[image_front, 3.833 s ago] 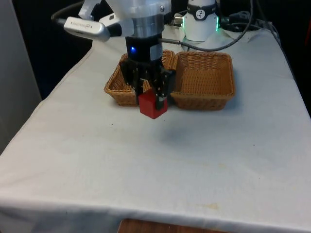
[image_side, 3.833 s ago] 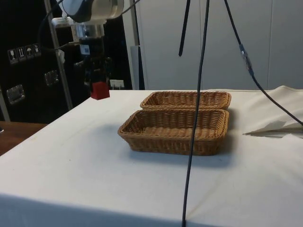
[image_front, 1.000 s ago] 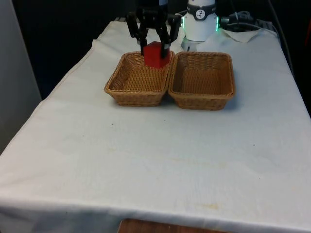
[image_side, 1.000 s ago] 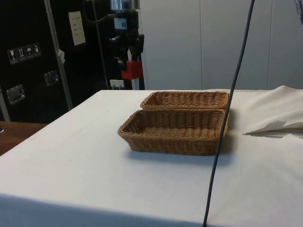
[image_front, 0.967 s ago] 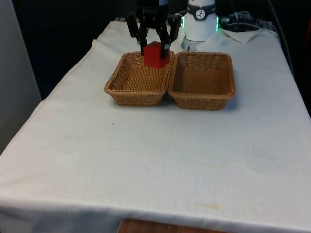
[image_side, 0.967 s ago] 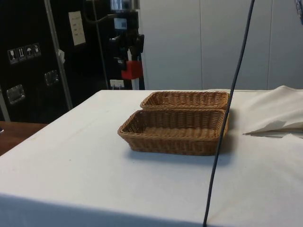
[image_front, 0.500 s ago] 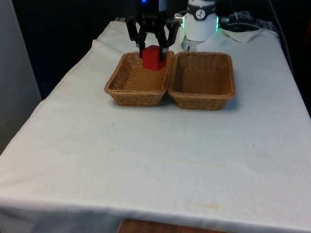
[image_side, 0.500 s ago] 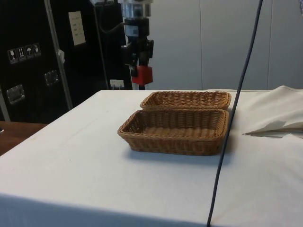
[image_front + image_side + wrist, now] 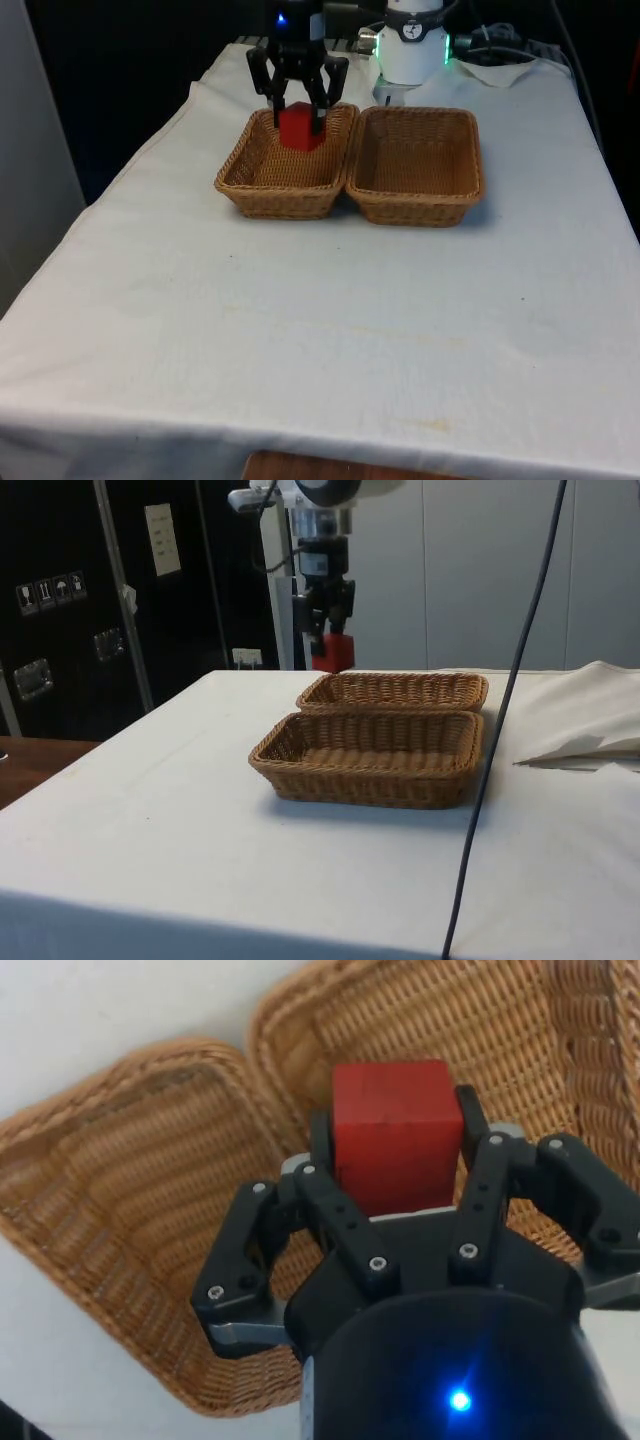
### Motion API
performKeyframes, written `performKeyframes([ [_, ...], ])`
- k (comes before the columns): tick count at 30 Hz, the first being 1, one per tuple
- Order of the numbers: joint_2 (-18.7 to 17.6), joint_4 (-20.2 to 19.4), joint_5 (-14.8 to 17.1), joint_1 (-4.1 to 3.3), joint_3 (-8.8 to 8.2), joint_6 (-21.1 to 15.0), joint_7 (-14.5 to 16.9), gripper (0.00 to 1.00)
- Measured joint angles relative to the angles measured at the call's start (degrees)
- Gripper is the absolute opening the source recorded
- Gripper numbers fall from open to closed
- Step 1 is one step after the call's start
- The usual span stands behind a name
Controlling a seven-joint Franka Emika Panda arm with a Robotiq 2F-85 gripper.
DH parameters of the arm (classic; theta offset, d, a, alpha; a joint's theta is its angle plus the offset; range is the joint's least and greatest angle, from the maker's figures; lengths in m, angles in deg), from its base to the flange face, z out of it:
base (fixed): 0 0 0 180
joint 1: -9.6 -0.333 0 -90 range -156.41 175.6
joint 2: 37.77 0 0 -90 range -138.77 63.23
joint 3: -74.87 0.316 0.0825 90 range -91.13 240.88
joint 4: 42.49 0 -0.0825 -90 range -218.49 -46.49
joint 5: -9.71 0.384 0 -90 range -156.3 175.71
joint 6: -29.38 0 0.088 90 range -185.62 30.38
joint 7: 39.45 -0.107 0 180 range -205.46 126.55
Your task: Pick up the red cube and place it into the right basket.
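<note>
My gripper point(image 9: 299, 122) is shut on the red cube point(image 9: 298, 134) and holds it in the air over the near part of the wicker basket on the front view's left point(image 9: 232, 180). The wicker basket on the front view's right point(image 9: 470, 185) stands against it with nothing inside. From the side, the gripper point(image 9: 331, 643) and the cube point(image 9: 331, 656) hang just above the left end of the far basket point(image 9: 400, 690). Through the wrist camera the cube point(image 9: 397, 1120) sits between the two fingers point(image 9: 478, 1175), with basket weave point(image 9: 500, 1020) beneath it.
The two baskets touch side by side near the table's far end. The near basket in the side view point(image 9: 370, 770) is the front view's right one. A black cable point(image 9: 500, 710) hangs across the side view. White cloth point(image 9: 320, 330) covers the table.
The gripper has carried the cube from in front of the baskets up and back towards them, then lowered it and shifted it towards the front view's left, over the left basket.
</note>
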Motion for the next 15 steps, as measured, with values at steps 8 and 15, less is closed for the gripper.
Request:
performKeyframes([
  [8, 0.0, -3.4, 0.2, 0.52, -1.72, -2.8, 2.9, 0.07],
  [15, -0.2, -7.2, 0.5, 0.97, -2.52, -6.5, 5.4, 0.07],
])
